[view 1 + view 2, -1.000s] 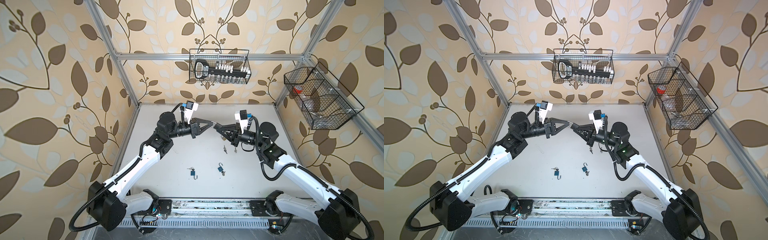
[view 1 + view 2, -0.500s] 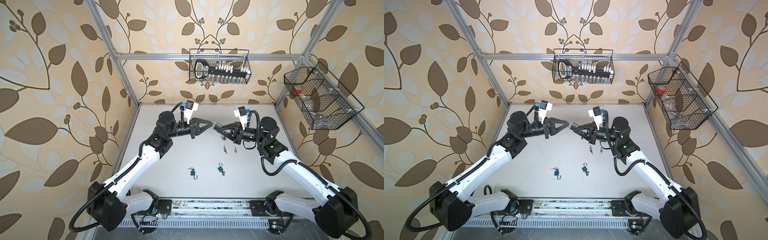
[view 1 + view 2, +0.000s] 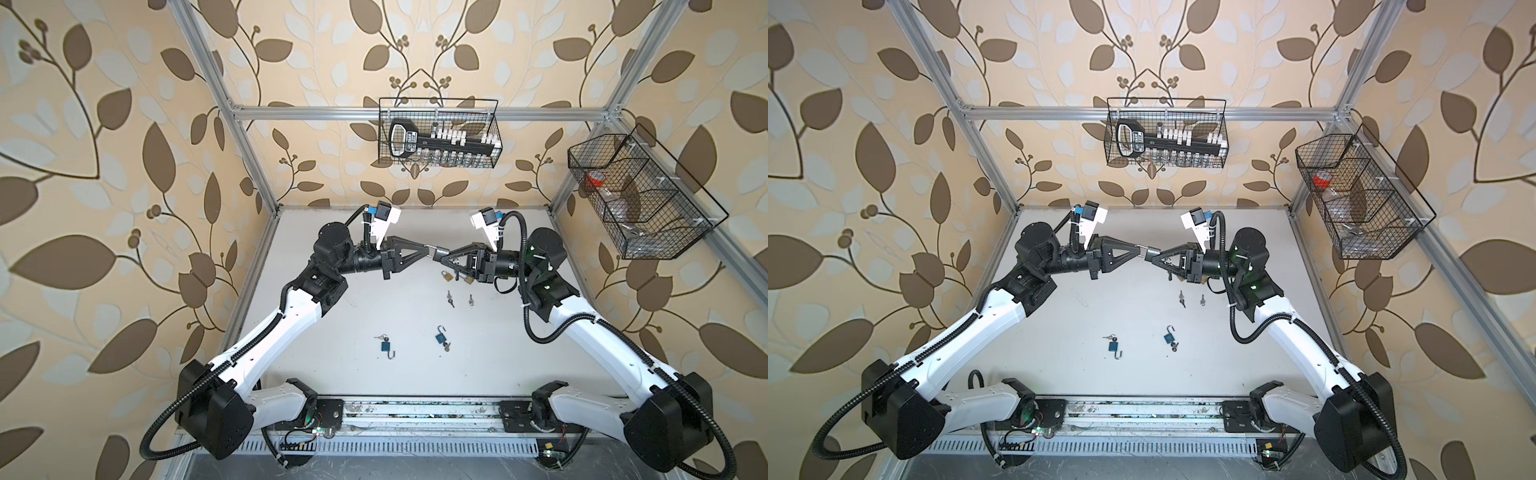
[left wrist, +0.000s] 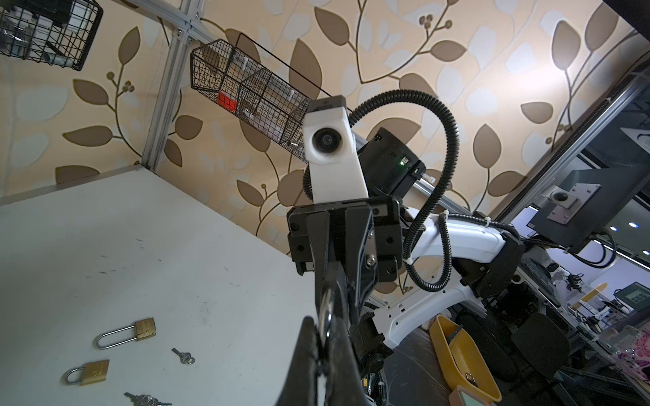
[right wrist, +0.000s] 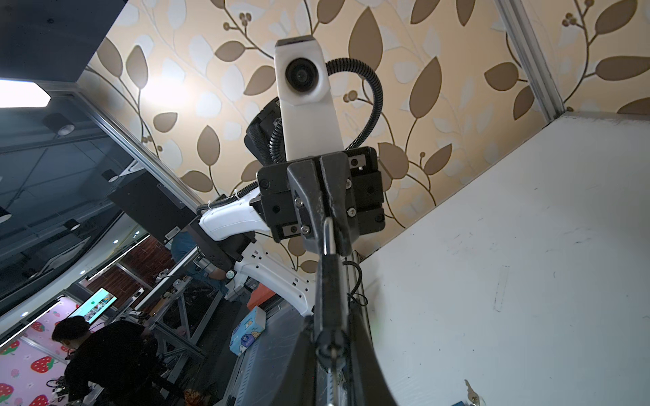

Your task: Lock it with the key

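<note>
Padlock (image 3: 440,251) pinched by left gripper (image 3: 428,248) and right gripper (image 3: 444,253); basket (image 3: 497,137) holds black rack (image 3: 440,144).

I see beige wallpaper (image 3: 124,166) patterned with brown and pale cream leaves around the plain white tabletop (image 3: 332,316). On that tabletop, brass-gold padlocks (image 4: 145,328) lie toward its back, blue padlocks (image 3: 386,345) toward its front.

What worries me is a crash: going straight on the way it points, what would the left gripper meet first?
The small silver metal piece pinched at its tips, then almost certainly the right gripper, facing it tip to tip. Key or shackle, I cannot tell.
</note>
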Controlling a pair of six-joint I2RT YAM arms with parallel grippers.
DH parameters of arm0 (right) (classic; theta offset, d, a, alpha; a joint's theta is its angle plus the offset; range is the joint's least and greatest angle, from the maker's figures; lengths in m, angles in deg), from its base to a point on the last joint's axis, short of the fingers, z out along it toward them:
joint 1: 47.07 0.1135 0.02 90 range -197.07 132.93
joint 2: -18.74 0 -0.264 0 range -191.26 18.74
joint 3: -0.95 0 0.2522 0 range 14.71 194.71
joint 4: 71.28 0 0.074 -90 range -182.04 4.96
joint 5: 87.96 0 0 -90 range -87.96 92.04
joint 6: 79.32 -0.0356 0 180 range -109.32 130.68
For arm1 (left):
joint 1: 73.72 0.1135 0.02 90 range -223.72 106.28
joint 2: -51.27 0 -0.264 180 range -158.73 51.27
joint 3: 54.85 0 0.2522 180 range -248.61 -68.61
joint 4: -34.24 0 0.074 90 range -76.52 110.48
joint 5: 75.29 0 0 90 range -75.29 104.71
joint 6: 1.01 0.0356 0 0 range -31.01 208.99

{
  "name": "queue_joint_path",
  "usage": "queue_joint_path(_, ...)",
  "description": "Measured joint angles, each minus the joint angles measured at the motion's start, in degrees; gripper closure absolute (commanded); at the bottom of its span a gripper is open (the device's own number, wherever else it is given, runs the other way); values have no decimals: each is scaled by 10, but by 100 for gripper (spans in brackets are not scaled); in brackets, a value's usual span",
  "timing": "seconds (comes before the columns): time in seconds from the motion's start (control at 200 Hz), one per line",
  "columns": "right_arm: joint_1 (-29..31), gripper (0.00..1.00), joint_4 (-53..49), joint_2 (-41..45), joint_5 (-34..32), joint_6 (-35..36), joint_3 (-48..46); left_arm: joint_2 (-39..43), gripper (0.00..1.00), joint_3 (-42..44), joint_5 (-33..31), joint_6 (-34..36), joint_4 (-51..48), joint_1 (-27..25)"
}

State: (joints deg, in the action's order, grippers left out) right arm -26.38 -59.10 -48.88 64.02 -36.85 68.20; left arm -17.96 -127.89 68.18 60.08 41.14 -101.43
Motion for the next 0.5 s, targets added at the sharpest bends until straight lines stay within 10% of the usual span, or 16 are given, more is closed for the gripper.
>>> queue_joint_path(0.505, 0, 100, -30, -18, 0, 45, 30, -6, 100, -1, -9, 0, 7, -11)
